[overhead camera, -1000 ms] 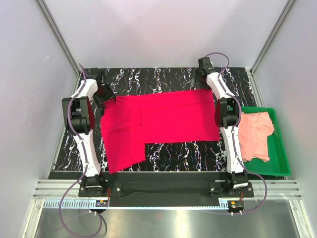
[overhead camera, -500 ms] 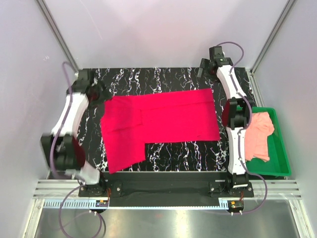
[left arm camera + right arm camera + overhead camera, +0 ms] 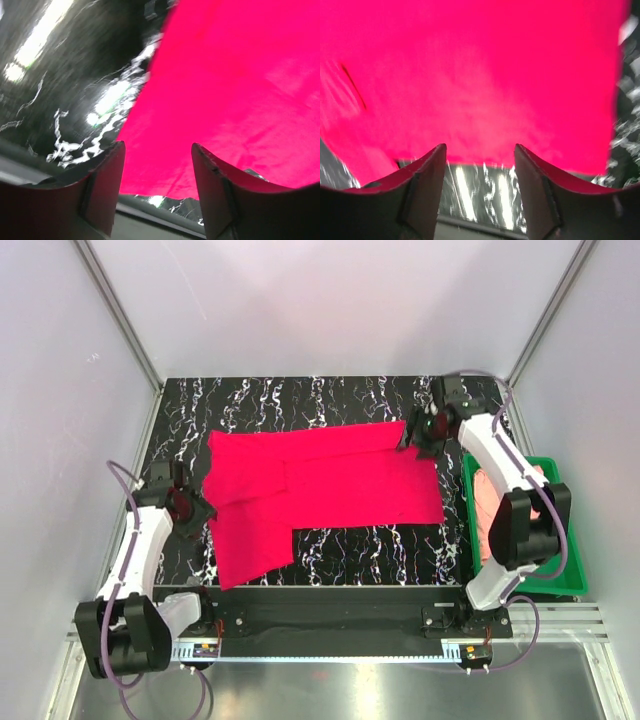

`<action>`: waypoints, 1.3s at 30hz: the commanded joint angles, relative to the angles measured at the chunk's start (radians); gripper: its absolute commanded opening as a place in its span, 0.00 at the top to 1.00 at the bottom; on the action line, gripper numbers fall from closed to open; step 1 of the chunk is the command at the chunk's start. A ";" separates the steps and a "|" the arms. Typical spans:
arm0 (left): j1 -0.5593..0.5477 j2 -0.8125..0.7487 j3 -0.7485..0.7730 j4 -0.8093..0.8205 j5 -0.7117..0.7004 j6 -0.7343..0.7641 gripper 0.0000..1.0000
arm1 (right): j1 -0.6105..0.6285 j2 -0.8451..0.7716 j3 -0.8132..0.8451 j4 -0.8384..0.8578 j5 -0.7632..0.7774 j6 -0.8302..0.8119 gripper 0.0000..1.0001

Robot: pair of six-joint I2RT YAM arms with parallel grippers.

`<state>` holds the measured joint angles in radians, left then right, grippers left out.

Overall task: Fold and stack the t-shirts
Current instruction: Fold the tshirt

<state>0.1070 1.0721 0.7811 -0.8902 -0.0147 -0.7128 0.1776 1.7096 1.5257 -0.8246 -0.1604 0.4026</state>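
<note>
Black marbled table (image 3: 330, 400): crimson t-shirt (image 3: 320, 485) lies flat across middle, outline L-shaped, longer flap reaching near edge at left. Green tray (image 3: 572, 562) at table's right side; salmon-pink t-shirt (image 3: 483, 510) crumpled inside, partly hidden by right arm. Left gripper (image 3: 157, 150) low at crimson shirt's left edge, fingers apart, grasping nothing. Right gripper (image 3: 480, 150) at shirt's far right corner, fingers apart, empty.

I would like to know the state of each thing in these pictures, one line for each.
Red shirt: spread flat on the table, not held.
Pink shirt: in the tray, mostly hidden.
Tray: holds the pink shirt.
Left fingers: apart, empty, at the red shirt's edge.
Right fingers: apart, empty, at the red shirt's edge.
</note>
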 commanded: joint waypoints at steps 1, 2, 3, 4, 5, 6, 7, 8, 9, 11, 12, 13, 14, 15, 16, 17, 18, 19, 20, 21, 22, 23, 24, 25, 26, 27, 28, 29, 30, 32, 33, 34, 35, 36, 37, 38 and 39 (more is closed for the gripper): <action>0.031 -0.040 -0.041 0.005 0.004 -0.079 0.43 | 0.025 -0.093 -0.140 0.036 -0.103 -0.008 0.37; 0.039 -0.035 -0.055 0.028 0.009 -0.073 0.43 | 0.023 -0.111 -0.166 0.039 -0.105 -0.011 0.38; 0.046 -0.026 -0.069 0.065 0.039 -0.063 0.43 | 0.023 -0.148 -0.191 0.048 -0.111 -0.018 0.39; 0.052 -0.015 -0.089 0.083 0.056 -0.066 0.44 | 0.023 -0.163 -0.229 0.047 -0.120 -0.030 0.39; 0.054 -0.014 -0.104 0.103 0.058 -0.066 0.45 | 0.023 -0.177 -0.245 0.047 -0.126 -0.036 0.39; 0.057 -0.012 -0.118 0.134 0.056 -0.066 0.47 | 0.023 -0.201 -0.257 0.041 -0.126 -0.042 0.39; 0.068 -0.012 -0.140 0.143 0.064 -0.068 0.51 | 0.023 -0.209 -0.280 0.041 -0.131 -0.053 0.39; 0.071 -0.012 -0.146 0.152 0.065 -0.059 0.52 | 0.023 -0.228 -0.291 0.042 -0.131 -0.053 0.39; 0.072 -0.012 -0.154 0.168 0.062 -0.051 0.55 | 0.023 -0.232 -0.309 0.044 -0.136 -0.056 0.39; 0.072 -0.012 -0.175 0.183 0.055 -0.039 0.60 | 0.025 -0.243 -0.320 0.045 -0.139 -0.056 0.39; 0.074 -0.014 -0.184 0.188 0.053 -0.040 0.61 | 0.023 -0.246 -0.325 0.048 -0.142 -0.054 0.39; 0.074 -0.015 -0.198 0.192 0.039 -0.048 0.61 | 0.023 -0.249 -0.331 0.050 -0.149 -0.054 0.39; 0.072 -0.015 -0.197 0.204 0.036 -0.054 0.61 | 0.023 -0.251 -0.334 0.054 -0.151 -0.053 0.39; 0.072 -0.011 -0.197 0.214 0.032 -0.051 0.61 | 0.023 -0.249 -0.335 0.056 -0.154 -0.051 0.39; 0.072 -0.008 -0.194 0.218 0.022 -0.047 0.61 | 0.023 -0.248 -0.335 0.053 -0.156 -0.054 0.39; 0.074 0.000 -0.191 0.217 0.018 -0.034 0.61 | 0.023 -0.243 -0.332 0.047 -0.154 -0.056 0.39; 0.072 0.006 -0.187 0.211 0.016 -0.034 0.62 | 0.023 -0.245 -0.332 0.042 -0.143 -0.056 0.39; 0.071 0.006 -0.186 0.200 0.018 -0.036 0.62 | 0.023 -0.243 -0.334 0.036 -0.134 -0.056 0.39; 0.071 0.002 -0.186 0.183 0.018 -0.053 0.62 | 0.025 -0.243 -0.335 0.029 -0.128 -0.054 0.39; 0.071 -0.004 -0.193 0.166 0.016 -0.069 0.63 | 0.023 -0.245 -0.340 0.031 -0.125 -0.054 0.39; 0.071 -0.003 -0.203 0.152 0.016 -0.088 0.63 | 0.023 -0.245 -0.352 0.036 -0.123 -0.053 0.39; 0.069 -0.001 -0.218 0.155 0.021 -0.118 0.62 | 0.023 -0.242 -0.357 0.048 -0.123 -0.053 0.39; 0.071 0.003 -0.264 0.166 0.027 -0.131 0.59 | 0.023 -0.239 -0.360 0.051 -0.126 -0.053 0.39; 0.071 0.003 -0.281 0.172 0.033 -0.148 0.59 | 0.023 -0.235 -0.361 0.054 -0.131 -0.048 0.39; 0.071 0.006 -0.289 0.195 0.041 -0.169 0.59 | 0.023 -0.222 -0.358 0.056 -0.134 -0.048 0.39; 0.072 0.015 -0.293 0.203 0.042 -0.177 0.59 | 0.023 -0.217 -0.357 0.056 -0.137 -0.045 0.39; 0.072 0.020 -0.301 0.214 0.050 -0.178 0.59 | 0.023 -0.212 -0.351 0.058 -0.143 -0.042 0.39; 0.074 0.025 -0.301 0.220 0.050 -0.180 0.59 | 0.023 -0.206 -0.348 0.059 -0.145 -0.042 0.39; 0.072 0.032 -0.302 0.224 0.047 -0.174 0.59 | 0.023 -0.203 -0.343 0.061 -0.145 -0.042 0.39; 0.072 0.040 -0.306 0.241 0.036 -0.157 0.59 | 0.023 -0.197 -0.340 0.062 -0.143 -0.039 0.39; 0.072 0.048 -0.304 0.243 0.027 -0.155 0.59 | 0.023 -0.197 -0.340 0.062 -0.142 -0.036 0.39; 0.072 0.052 -0.302 0.244 0.024 -0.151 0.60 | 0.023 -0.196 -0.340 0.059 -0.140 -0.031 0.39; 0.072 0.060 -0.302 0.243 0.022 -0.149 0.63 | 0.023 -0.194 -0.341 0.058 -0.128 -0.027 0.39; 0.072 0.063 -0.299 0.238 0.019 -0.145 0.65 | 0.023 -0.192 -0.338 0.051 -0.119 -0.025 0.39; 0.072 0.065 -0.296 0.234 0.016 -0.143 0.68 | 0.023 -0.191 -0.338 0.044 -0.110 -0.024 0.39; 0.072 0.069 -0.293 0.226 0.018 -0.146 0.70 | 0.023 -0.189 -0.335 0.033 -0.097 -0.022 0.39; 0.072 0.075 -0.293 0.221 -0.013 -0.148 0.72 | 0.025 -0.188 -0.329 0.027 -0.078 -0.022 0.39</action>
<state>0.1772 1.1095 0.5026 -0.6994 0.0319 -0.8623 0.2020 1.5196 1.1679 -0.7837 -0.2764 0.3702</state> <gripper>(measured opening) 0.303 0.611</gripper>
